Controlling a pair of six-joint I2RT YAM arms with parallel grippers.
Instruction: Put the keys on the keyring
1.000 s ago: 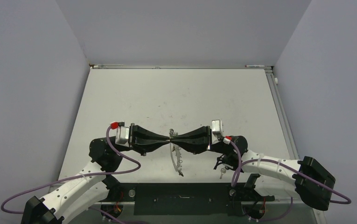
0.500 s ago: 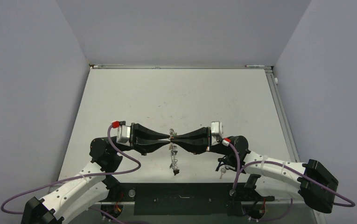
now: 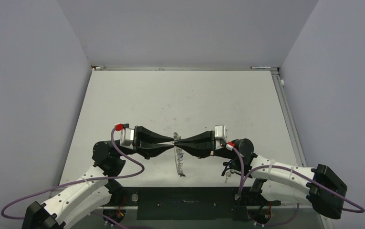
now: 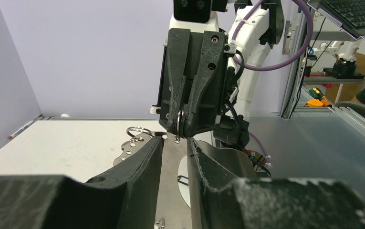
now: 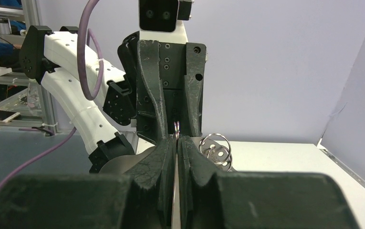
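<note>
Surroundings: the keyring [image 3: 175, 155] is hung above a white table [image 3: 180, 100] walled in grey. Left of it a purple cable [image 3: 142, 167] is looped beside the left arm. Right of it, under the right arm, a small silver piece [image 3: 227, 177] is seen on the table.
In the way: from above, the keyring's top is hidden by two black finger pairs met tip to tip.
Keys: the keys [image 3: 181, 168] are strung below the keyring's held top, seen edge-on, and they look silvery.
Left gripper [image 3: 172, 141]: set at the keyring's left, its fingers parted by a narrow gap. Whether anything is touched cannot be told.
Right gripper [image 3: 177, 141]: set at the keyring's right, its fingers pressed together on the thin wire.
Change: since a second ago the keys' lower end has been drawn slightly nearer the keyring's top, and the right arm's elbow has been carried further right.
</note>
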